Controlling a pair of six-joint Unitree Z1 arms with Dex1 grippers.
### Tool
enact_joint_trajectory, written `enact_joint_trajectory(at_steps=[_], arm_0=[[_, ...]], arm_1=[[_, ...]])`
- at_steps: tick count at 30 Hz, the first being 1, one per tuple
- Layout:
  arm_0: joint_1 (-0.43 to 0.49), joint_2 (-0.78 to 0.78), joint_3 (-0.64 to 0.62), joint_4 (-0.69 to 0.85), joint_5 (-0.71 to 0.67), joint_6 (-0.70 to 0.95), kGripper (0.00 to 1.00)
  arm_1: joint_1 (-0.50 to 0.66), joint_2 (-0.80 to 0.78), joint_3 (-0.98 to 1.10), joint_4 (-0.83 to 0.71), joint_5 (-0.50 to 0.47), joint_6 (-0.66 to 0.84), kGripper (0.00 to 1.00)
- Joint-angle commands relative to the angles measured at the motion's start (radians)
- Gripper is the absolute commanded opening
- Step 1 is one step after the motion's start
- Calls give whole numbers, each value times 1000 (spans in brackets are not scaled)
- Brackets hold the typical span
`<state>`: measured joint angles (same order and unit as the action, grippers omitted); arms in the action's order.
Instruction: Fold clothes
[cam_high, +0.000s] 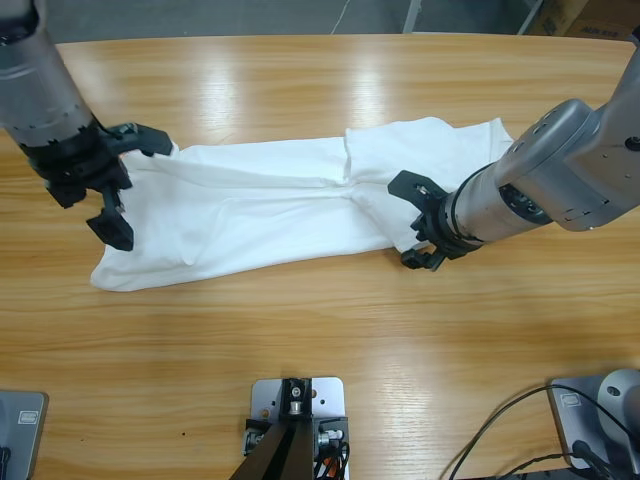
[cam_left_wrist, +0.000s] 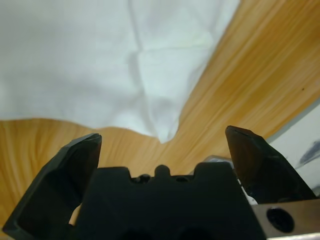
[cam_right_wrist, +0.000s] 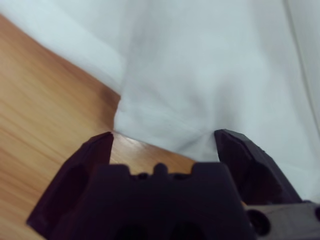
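White T-shirt (cam_high: 270, 205) flat on table (cam_high: 330, 330)

Your white T-shirt (cam_high: 270, 205) lies spread lengthwise across the middle of the wooden surface (cam_high: 320, 90), folded into a long band. It is rumpled, with creases meeting near its centre.

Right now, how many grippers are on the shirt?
2. Left gripper at the T-shirt's left end, jaws open over its corner. Right gripper at the lower edge toward the right end, jaws open around a fold. Neither is clamped.
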<state>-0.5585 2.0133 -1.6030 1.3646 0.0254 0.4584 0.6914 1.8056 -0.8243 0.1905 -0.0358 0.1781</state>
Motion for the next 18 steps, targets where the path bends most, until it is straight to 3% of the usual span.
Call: enact_joint_trajectory(at_steps=[1,10,18], arm_0=[[-38,139,36,-12,-33,11,962],[50,204,43,-36,-113,1,959],[55,261,58,-35,-163,0,954]], arm_1=[[7,-35,37,-2,4,2,825],[7,-43,46,0,2,3,822],[7,-43,46,0,2,3,823]])
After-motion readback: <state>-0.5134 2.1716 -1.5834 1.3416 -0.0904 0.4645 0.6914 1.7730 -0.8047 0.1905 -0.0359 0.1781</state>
